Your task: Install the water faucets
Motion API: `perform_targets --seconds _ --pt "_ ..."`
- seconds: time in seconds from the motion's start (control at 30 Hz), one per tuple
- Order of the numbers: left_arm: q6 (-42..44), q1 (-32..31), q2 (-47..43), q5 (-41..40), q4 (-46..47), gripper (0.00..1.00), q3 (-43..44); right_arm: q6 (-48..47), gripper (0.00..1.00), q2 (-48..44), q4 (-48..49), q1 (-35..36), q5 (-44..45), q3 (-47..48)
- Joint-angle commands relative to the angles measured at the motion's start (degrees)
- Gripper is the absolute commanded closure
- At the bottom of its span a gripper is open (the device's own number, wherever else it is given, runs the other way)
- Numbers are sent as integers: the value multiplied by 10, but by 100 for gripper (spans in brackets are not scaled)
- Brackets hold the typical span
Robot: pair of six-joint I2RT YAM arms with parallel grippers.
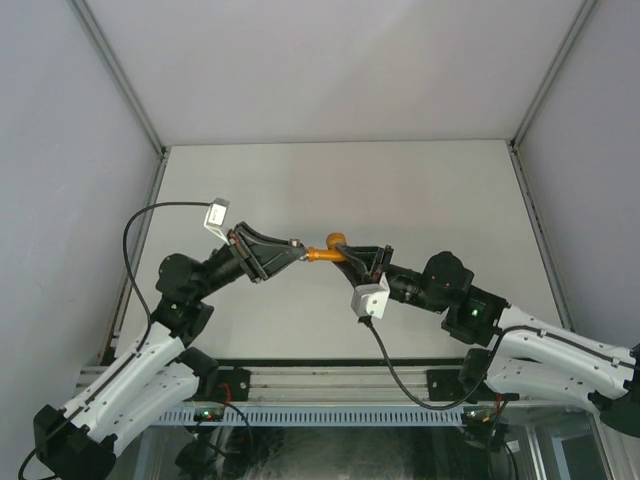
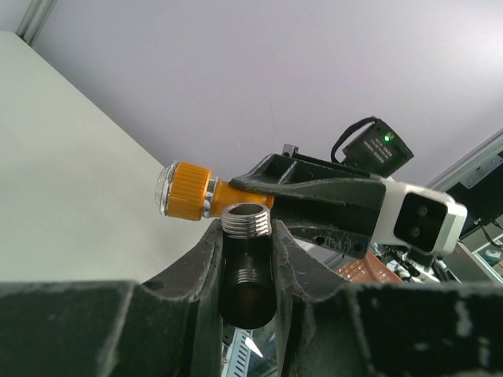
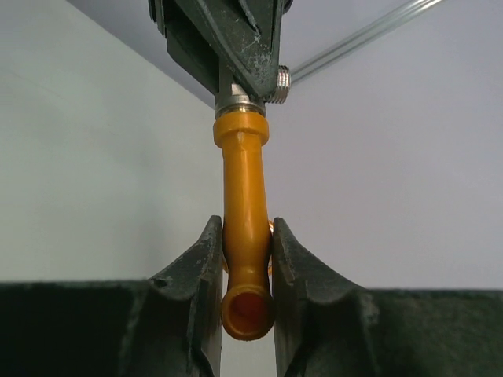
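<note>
Above the middle of the table, the orange-yellow water faucet (image 1: 322,254) hangs between both grippers. My right gripper (image 3: 245,228) is shut on its bent spout (image 3: 240,173), whose open mouth faces that camera. My left gripper (image 2: 246,236) is shut on a grey metal threaded pipe fitting (image 2: 246,220). The faucet's far end meets this fitting (image 3: 242,100) at the left gripper's fingertips (image 3: 236,55). In the left wrist view the faucet's round knob (image 2: 189,191) shows just behind the fitting, with the right gripper's fingers (image 2: 314,196) closed on the body beyond it. From above, the left gripper (image 1: 293,247) and the right gripper (image 1: 352,256) face each other.
The white table (image 1: 400,190) lies inside grey walls with metal corner posts (image 1: 120,80). The right wrist's white camera housing (image 2: 420,220) sits close behind the right fingers. Cables loop from both wrists, and both arm bases stand at the near edge.
</note>
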Motion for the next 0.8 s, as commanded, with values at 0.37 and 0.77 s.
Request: perform_targets --seconds 0.37,0.77 --pt "23 2 -10 9 36 100 9 621 100 35 -65 -153 -299 154" --pt "22 2 -18 9 36 100 5 828 100 65 -31 -230 -427 158"
